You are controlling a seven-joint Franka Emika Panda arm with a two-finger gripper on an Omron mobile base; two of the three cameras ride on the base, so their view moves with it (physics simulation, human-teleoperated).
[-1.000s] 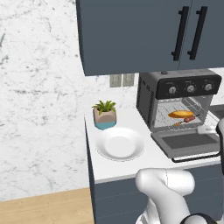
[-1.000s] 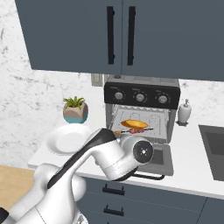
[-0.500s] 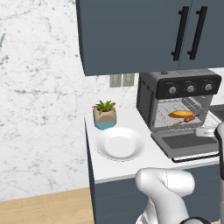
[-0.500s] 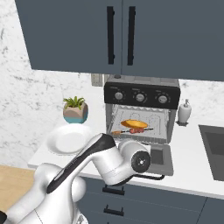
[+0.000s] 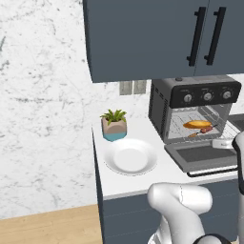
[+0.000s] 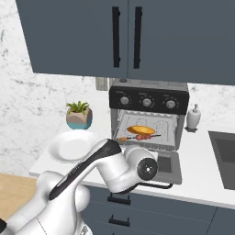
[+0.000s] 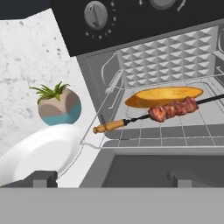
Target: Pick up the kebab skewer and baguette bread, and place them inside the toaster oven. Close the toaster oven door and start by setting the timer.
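Dark finger tips of the gripper (image 7: 109,177) stood spread wide apart and empty, low in the hand view, just in front of the toaster oven door (image 7: 166,168). That door lay dropped open and flat on the white counter (image 5: 143,178). Beyond it, on the wire rack (image 7: 175,133) inside the toaster oven (image 6: 148,117), the kebab skewer (image 7: 168,110) lay nearest the opening, its wooden handle ending near the rack's front corner. Directly behind and touching it lay the baguette bread (image 7: 164,96). Left of the oven sat a white plate (image 5: 129,157), with a potted plant (image 5: 113,125) behind it.
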